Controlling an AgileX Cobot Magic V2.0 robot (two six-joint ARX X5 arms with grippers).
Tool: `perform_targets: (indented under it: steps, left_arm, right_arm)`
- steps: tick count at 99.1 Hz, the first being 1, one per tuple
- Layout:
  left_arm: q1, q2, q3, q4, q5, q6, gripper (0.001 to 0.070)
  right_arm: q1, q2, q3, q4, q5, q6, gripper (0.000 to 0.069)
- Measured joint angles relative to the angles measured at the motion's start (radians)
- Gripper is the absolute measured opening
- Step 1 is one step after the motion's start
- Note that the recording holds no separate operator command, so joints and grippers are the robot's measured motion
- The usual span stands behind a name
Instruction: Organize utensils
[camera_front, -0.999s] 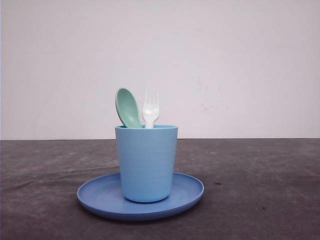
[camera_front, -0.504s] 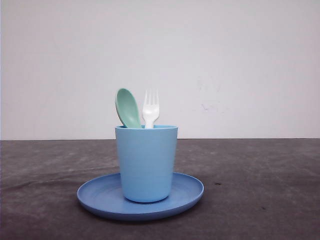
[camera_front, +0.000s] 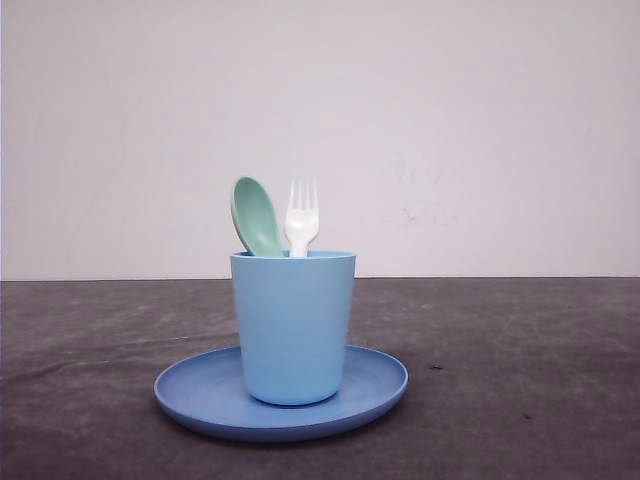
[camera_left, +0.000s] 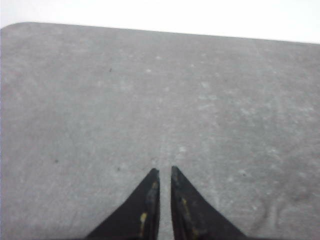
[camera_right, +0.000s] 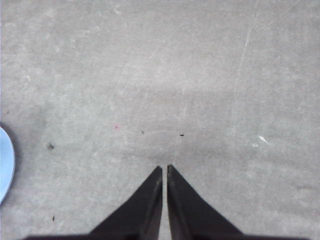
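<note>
Two utensils, spoon (camera_front: 256, 215), fork (camera_front: 301, 217), in cup (camera_front: 293, 325)

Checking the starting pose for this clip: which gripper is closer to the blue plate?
Right, as far as the frames show. The right gripper hangs over bare table with the blue plate rim at its view's edge. The left gripper has only bare table before it.

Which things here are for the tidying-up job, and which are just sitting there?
For the job: white fork, mint-green spoon, both standing in the cup.
Just there: light blue cup, round blue plate under it, grey table.
</note>
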Motion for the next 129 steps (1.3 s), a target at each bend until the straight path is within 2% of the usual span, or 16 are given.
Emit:
perform_targets:
  steps: [11, 25, 46, 129]
  left_arm:
    - [0.012, 0.000, -0.023, 0.017, 0.000, -0.009, 0.0014]
    - [0.016, 0.000, -0.066, 0.131, 0.016, -0.021, 0.0014]
    - [0.016, 0.000, -0.066, 0.134, 0.061, -0.028, 0.0013]
    - [0.016, 0.000, -0.066, 0.134, 0.062, -0.028, 0.0013]
  right_arm:
    - [0.000, 0.000, 0.000, 0.000, 0.000, 0.000, 0.0014]
    - [0.000, 0.000, 0.000, 0.002, 0.000, 0.000, 0.0014]
    - [0.000, 0.000, 0.000, 0.004, 0.000, 0.000, 0.0014]
    - [0.000, 0.000, 0.000, 0.006, 0.000, 0.000, 0.0014]
